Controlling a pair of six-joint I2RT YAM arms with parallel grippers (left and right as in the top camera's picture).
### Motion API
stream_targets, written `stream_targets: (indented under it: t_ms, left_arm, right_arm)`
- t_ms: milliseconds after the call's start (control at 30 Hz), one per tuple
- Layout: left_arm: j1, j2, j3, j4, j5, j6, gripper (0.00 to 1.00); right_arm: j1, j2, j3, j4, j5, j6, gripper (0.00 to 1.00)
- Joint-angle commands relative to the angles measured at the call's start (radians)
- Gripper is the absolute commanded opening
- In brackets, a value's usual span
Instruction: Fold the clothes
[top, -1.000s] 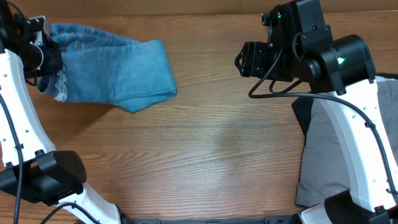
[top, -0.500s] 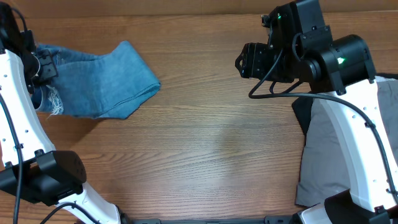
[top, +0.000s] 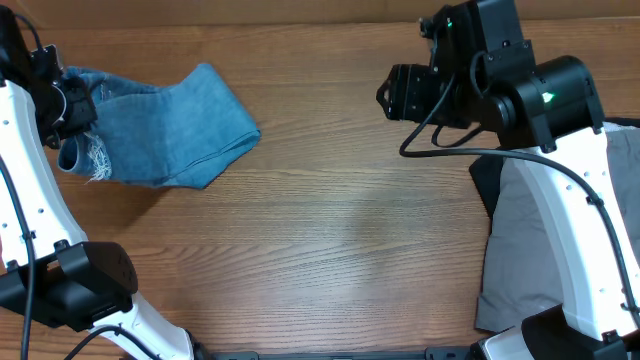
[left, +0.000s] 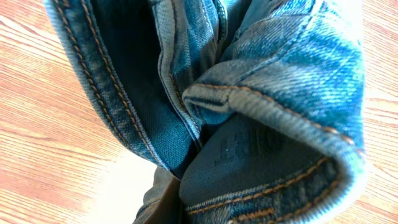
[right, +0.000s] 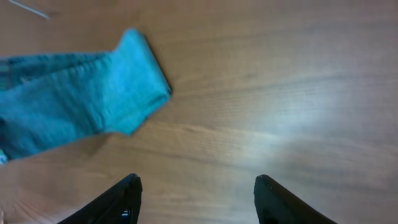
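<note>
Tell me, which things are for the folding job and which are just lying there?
Job now: jeans; left gripper, holding them.
Lying by: grey trousers and black cloth, clothes too but untouched; right gripper, open and empty.

Left gripper (top: 68, 102), far left corner of the desk (top: 350, 240): fingers clamped in the jeans (top: 165, 125) and almost wholly buried under denim folds, which fill the left wrist view. Right wrist view: jeans run off the left edge. Grey trousers (top: 525, 240), right edge of the desk: partly covered by the right arm (top: 570, 200) and cut by the frame. The black cloth (top: 483, 185) shows only as a sliver.
</note>
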Motion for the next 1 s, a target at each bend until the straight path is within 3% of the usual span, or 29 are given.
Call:
stream_targets:
  t_ms: [0,167,433,767,967]
  left_arm:
    - [0.0,-0.061,0.006,0.01,0.026,0.015,0.04]
    - [0.0,-0.06,0.006,0.02,0.026,0.011,0.04]
    - [-0.002,-0.06,0.006,0.015,0.029,0.011,0.04]
    - [-0.002,-0.06,0.006,0.007,0.029,0.012,0.04]
    - [-0.002,-0.06,0.006,0.002,0.03,0.012,0.04]
  right_arm:
    - [0.021,0.046,-0.031,0.066,-0.016,-0.007,0.61]
    - [0.051,0.154,-0.136,0.265,-0.043,-0.025,0.61]
    - [0.059,0.364,-0.277,0.697,-0.289,-0.028,0.62]
    - [0.139,0.614,-0.279,0.998,-0.413,0.076,0.63]
    - [0.222,0.718,-0.279,1.093,-0.359,0.08,0.8]
